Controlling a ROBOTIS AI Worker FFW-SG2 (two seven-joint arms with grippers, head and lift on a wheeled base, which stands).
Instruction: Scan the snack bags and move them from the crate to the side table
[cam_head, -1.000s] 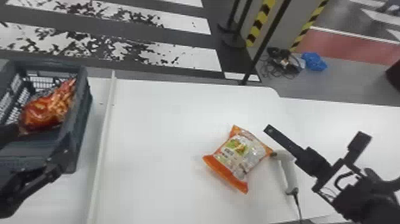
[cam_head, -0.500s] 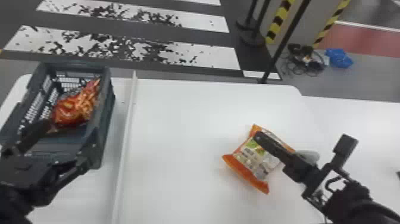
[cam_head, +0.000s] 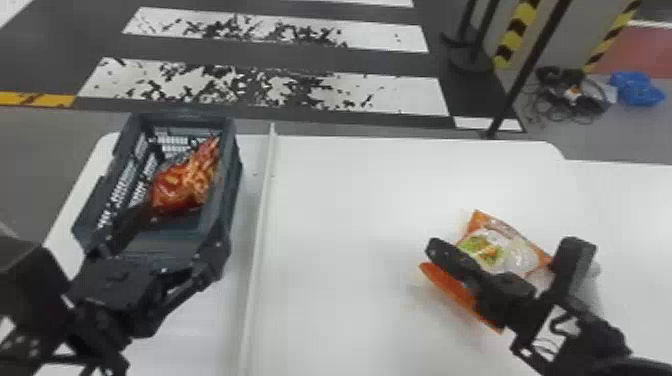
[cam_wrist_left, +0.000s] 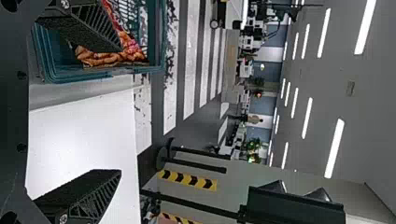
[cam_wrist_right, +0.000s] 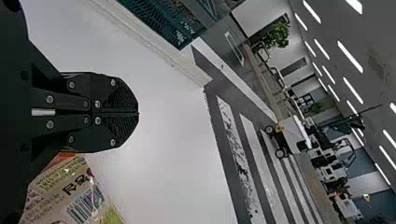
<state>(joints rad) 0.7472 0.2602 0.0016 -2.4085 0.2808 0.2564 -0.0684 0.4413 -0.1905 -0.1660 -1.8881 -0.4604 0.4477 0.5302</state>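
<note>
- The crate (cam_head: 230, 167) sits by the far left corner of the surface (cam_head: 340, 220). The head view has swung toward it over the last second, so more of the crate shows, which suggests attention is going to the next pick.
- The red snack bag (cam_head: 182, 187) lies inside, leaning toward the crate's right wall, and is still to be scanned and moved.
- The left claw (cam_wrist_left: 121, 110) is spread wide with nothing between its fingers. It has come closer to the red bag, one finger now over the crate's inside; it probably needs to go lower before closing, taking care not to catch the wall.
- A raised strip (cam_head: 258, 220) divides the surface just right of the crate.
- The orange snack bag (cam_head: 517, 257) lies flat toward the surface's right edge, apparently already brought across.
- The right claw (cam_wrist_right: 138, 113) is closed, fingers together, holding nothing. It has swung leftward above the orange bag, perhaps making ready to help with the red one.
- The scanner (cam_head: 592, 290) is mostly hidden behind that arm.
</note>
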